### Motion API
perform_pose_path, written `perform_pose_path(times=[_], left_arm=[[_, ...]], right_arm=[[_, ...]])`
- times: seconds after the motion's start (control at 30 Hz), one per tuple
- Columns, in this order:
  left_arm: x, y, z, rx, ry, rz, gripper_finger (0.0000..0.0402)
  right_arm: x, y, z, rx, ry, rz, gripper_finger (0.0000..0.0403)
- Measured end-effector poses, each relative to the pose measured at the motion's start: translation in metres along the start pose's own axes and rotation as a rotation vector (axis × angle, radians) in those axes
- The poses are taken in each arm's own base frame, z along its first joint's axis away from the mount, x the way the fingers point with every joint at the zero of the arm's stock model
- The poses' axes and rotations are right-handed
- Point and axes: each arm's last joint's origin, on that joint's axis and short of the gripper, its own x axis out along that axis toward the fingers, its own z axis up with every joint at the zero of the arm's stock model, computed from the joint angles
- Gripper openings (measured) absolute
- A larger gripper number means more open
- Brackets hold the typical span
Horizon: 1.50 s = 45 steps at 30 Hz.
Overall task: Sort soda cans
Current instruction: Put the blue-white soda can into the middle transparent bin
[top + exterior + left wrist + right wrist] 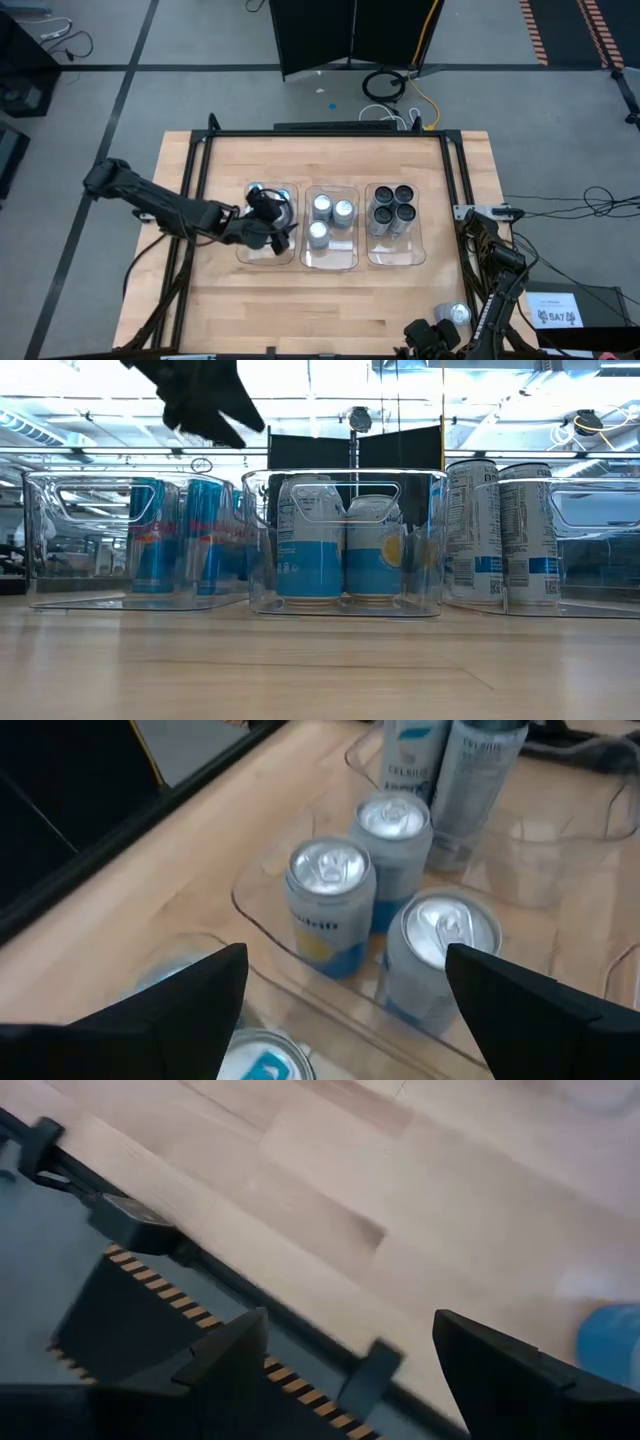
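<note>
Left gripper (283,228) hovers above the left tray (268,252), jaws released, nothing between them. That tray holds blue-and-silver cans (168,535) (count unclear, partly hidden by the arm). Middle tray (331,262): three bright silver-topped cans (330,905), standing upright. Right tray (395,258): four dark-topped cans (393,211), upright in a tight square. One further silver can (456,314) stands alone on the worktop (330,310) near its front right corner, just beside the right gripper (345,1355), whose jaws are released.
</note>
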Motion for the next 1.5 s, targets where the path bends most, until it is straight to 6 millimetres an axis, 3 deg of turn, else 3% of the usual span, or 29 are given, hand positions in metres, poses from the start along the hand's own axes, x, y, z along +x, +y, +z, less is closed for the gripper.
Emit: perform_pose_path(times=[0.2, 0.33, 0.57, 0.73, 0.9, 1.1, 1.23, 1.5], left_arm=[[-0.023, 0.009, 0.024, 0.005, -0.018, 0.004, 0.035], [-0.042, 0.017, 0.04, 0.099, -0.059, -0.014, 0.035], [-0.078, 0.032, 0.063, 0.045, -0.159, -0.075, 0.035], [-0.096, 0.03, 0.063, -0.012, -0.11, -0.358, 0.035], [-0.102, 0.02, 0.057, 0.01, -0.029, -0.554, 0.035], [-0.102, 0.008, 0.051, 0.05, 0.007, -0.597, 0.035], [-0.099, 0.003, 0.048, 0.066, 0.023, -0.598, 0.035], [-0.095, -0.003, 0.045, 0.031, 0.059, -0.592, 0.035]], right_arm=[[0.0, 0.008, -0.005, 0.05, 0.048, 0.077, 0.0277], [0.0, 0.008, -0.005, 0.027, 0.055, 0.076, 0.0277], [-0.001, 0.003, 0.001, 0.1, 0.213, -0.085, 0.0277], [-0.012, -0.002, 0.016, 0.131, 0.305, -0.166, 0.0277], [-0.029, -0.006, 0.034, 0.197, 0.326, -0.125, 0.0271], [-0.037, -0.009, 0.039, 0.229, 0.341, -0.113, 0.0238], [-0.037, -0.008, 0.042, 0.101, 0.345, -0.088, 0.0212], [-0.022, 0.007, 0.073, -0.165, 0.343, -0.033, 0.0195]])
